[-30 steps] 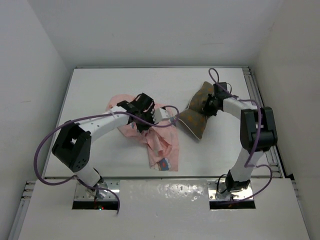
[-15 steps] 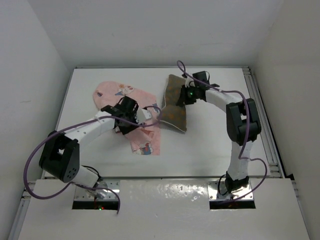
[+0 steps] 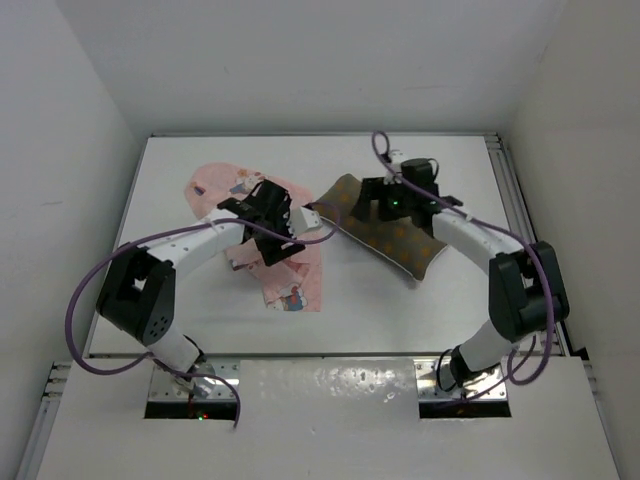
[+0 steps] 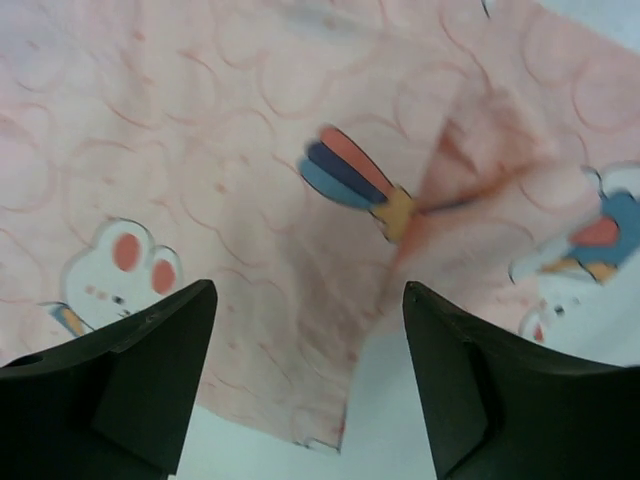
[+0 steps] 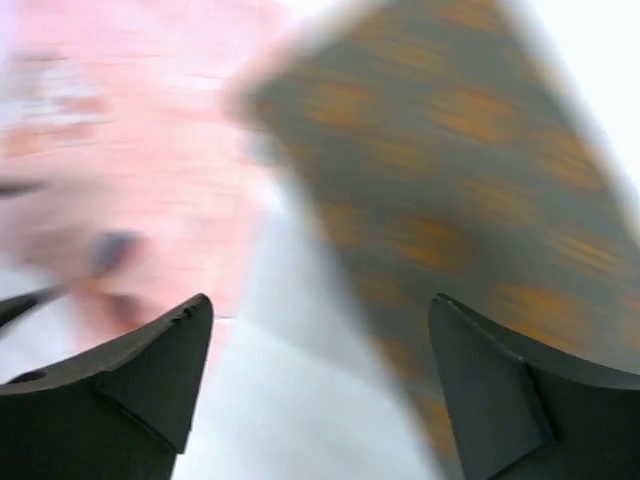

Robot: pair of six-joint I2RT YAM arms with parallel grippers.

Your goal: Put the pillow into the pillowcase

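The pink rabbit-print pillowcase [image 3: 228, 186] lies crumpled left of centre, one end trailing toward me. My left gripper [image 3: 276, 238] hovers over its middle, open; in the left wrist view the cloth [image 4: 250, 200] and bare table show between its fingers [image 4: 150, 360], nothing held. The brown orange-dotted pillow [image 3: 402, 246] lies flat just right of the pillowcase. My right gripper [image 3: 372, 203] is above the pillow's far left part, open. The right wrist view is blurred, with the pillow [image 5: 450, 200] on the right and the pink pillowcase [image 5: 120, 130] on the left.
The white table [image 3: 180, 320] sits in a white-walled booth, with a metal rail [image 3: 520, 200] along its right edge. Purple cables loop off both arms over the cloth and the pillow.
Both grippers have gone from shut to open. The pillow, held up on edge before, now lies flat further right and nearer. The left gripper has let go of the pillowcase.
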